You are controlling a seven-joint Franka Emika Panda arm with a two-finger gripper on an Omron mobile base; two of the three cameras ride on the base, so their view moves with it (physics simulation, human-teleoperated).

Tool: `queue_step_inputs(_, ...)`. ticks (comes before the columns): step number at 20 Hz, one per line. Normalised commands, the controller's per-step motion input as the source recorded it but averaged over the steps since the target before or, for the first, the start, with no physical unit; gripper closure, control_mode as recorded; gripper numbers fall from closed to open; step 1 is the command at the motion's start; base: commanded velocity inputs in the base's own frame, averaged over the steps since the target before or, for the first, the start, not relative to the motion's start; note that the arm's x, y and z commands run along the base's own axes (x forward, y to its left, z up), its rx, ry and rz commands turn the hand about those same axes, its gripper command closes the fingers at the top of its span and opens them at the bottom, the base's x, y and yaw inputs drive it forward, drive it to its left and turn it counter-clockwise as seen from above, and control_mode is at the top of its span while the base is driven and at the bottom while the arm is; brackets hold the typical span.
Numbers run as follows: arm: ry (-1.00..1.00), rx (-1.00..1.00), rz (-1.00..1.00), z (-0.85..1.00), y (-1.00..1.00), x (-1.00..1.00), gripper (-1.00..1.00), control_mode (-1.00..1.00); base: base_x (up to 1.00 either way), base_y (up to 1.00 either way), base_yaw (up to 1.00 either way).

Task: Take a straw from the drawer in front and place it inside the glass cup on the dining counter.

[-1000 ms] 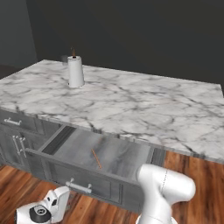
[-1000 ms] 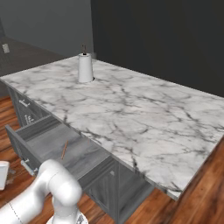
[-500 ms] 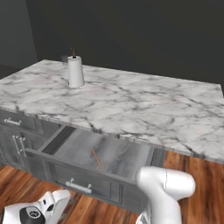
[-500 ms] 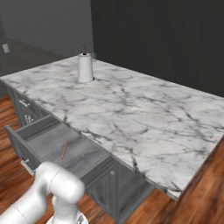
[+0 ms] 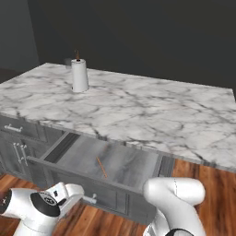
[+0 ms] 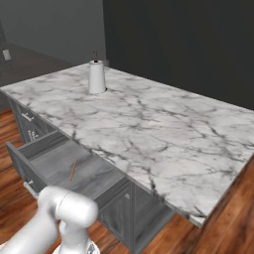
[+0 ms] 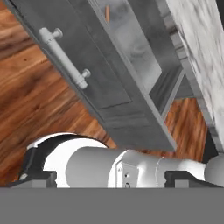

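I am seeing the drawer [image 5: 106, 161] standing open with the straw [image 5: 102, 167] lying inside, ungrasped. I cannot tell how the jaws are set. Picking, carrying and dropping it in the cup are all remaining.

You won't find any writing, label, brand mark or number to read in these views. The marble surface [image 5: 152, 110], the open drawer [image 5: 110, 159] and the cup [image 5: 79, 76] all carry plain faces. The robot's white body shows no lettering you could make out either.
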Motion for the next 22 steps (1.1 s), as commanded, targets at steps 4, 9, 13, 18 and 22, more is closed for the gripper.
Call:
queue_step_inputs(4,-0.19,0.18,-0.05,1.0,-0.2,0.0,-1.0,-1.0,0.0,0.0,0.0)
queue_step_inputs(9,-0.19,0.16,-0.05,1.0,-0.29,0.1,-1.0,-1.0,0.0,0.0,0.0)
queue_step_inputs(13,-0.07,0.16,-0.04,1.0,-0.45,0.1,-1.0,-1.0,0.0,0.0,0.0)
queue_step_inputs(18,0.0,0.17,-0.01,0.91,-0.72,0.35,-1.0,-1.0,0.0,0.0,0.0)
queue_step_inputs(22,0.0,0.17,0.0,0.39,-0.93,0.71,-1.0,-1.0,0.0,0.0,0.0)
